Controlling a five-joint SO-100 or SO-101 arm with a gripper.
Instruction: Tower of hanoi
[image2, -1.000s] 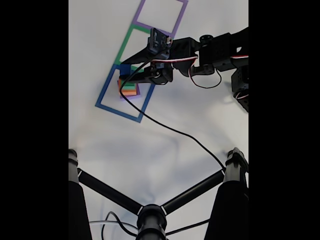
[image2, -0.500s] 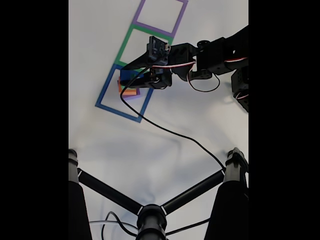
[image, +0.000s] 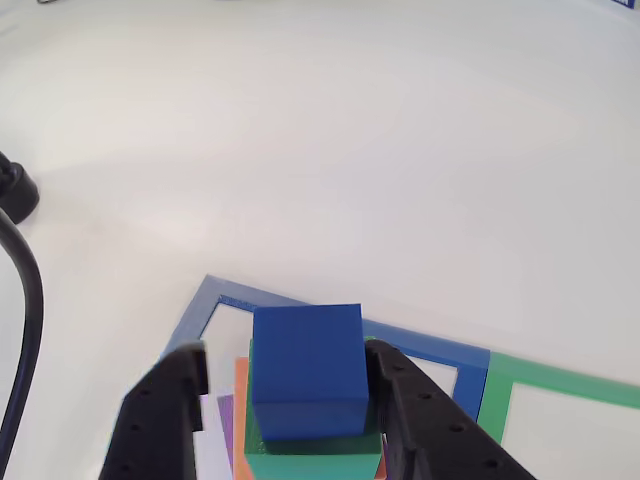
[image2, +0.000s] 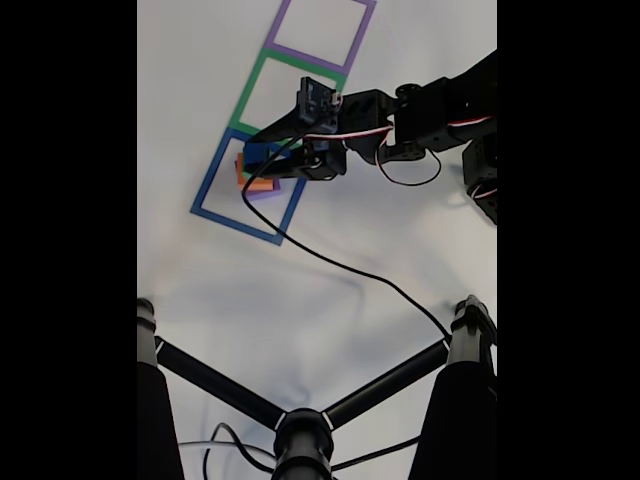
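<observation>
The tower of hanoi stands stacked inside the blue tape square (image2: 208, 188). In the other view the blue cube (image: 306, 370) rests on the green block (image: 312, 458), with the orange edge (image: 240, 400) and purple edge (image: 226, 425) showing to its left. My gripper (image: 288, 358) is open around the blue cube. The right finger (image: 415, 415) is close against the cube; the left finger (image: 160, 420) stands off with a gap. In the fixed view the gripper (image2: 262, 152) covers the stack, where the blue cube (image2: 257, 153), orange (image2: 262, 184) and purple (image2: 266, 192) peek out.
A green tape square (image2: 250, 95) and a purple tape square (image2: 285, 30) continue the row past the blue one. A black cable (image2: 340, 260) trails from the arm across the white table. Black stand legs (image2: 300, 430) occupy the bottom of the fixed view.
The gripper has come down over the stack, hiding the green block in the fixed view. Little has moved in the last half second.
</observation>
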